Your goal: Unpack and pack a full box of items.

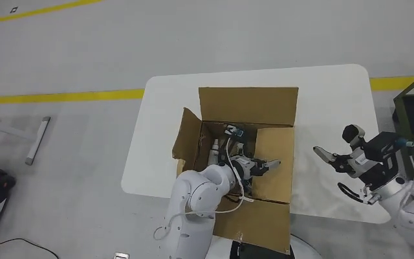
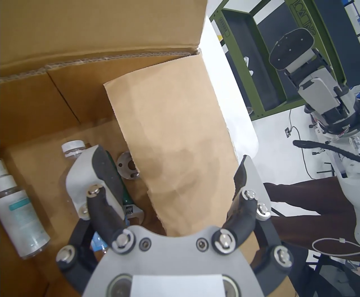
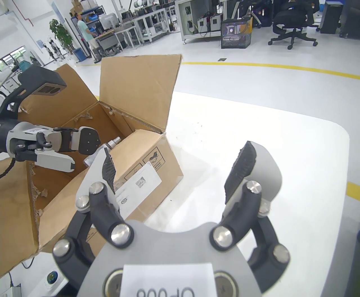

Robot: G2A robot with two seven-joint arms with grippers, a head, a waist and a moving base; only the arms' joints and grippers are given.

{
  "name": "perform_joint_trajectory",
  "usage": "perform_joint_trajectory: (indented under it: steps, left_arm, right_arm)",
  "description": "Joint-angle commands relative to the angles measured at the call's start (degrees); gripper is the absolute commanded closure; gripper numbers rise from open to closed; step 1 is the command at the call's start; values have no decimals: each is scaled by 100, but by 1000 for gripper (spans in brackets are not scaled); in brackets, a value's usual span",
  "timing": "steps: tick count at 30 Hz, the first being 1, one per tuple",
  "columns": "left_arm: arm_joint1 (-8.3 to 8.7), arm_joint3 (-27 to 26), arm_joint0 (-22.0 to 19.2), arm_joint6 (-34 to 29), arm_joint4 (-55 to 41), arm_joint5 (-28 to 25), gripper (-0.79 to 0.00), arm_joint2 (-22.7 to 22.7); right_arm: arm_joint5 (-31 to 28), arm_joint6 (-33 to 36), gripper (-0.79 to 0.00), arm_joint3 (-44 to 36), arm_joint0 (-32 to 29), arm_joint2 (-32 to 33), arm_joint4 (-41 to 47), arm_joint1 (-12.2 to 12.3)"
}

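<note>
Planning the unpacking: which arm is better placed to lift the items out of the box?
Probably left. The left gripper is open inside the box, the folded-in cardboard flap just ahead of it. The right gripper hangs open over the table, outside the box.

Lab/workshop hall: rows of workbenches [image 3: 140, 28] w/ electronics, metal equipment rack [image 3: 202, 19], office chair [image 3: 292, 25], yellow line [image 3: 267, 65] on pale floor [image 3: 281, 50], potted plant [image 3: 60, 32].

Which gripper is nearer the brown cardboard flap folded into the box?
Left. The left gripper is inside the box, open directly at the folded-in cardboard flap; the right gripper hangs open above the table, outside the box.
</note>
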Motion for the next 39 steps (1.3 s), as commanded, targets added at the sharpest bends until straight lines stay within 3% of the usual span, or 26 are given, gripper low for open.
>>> perform_joint_trajectory:
  steps: [1, 16, 27, 39]
  left_arm:
    - [13, 104, -11, 55, -129, 73, -785, -30]
    - [97, 813, -403, -570, -3123, 253, -785, -358]
    - [237, 696, -587, -844, -3817, 270, -785, -361]
    - [327, 338, -799, -880, -4263, 229, -785, 177]
  right_arm:
    - [65, -144, -785, 116, -51, -34, -199, -11]
    - [469, -389, -785, 793, 272, -850, -967, -106]
    - [607, -254, -785, 891, 587, -1211, -1195, -154]
    - [917, -331, -785, 959, 898, -1478, -1253, -223]
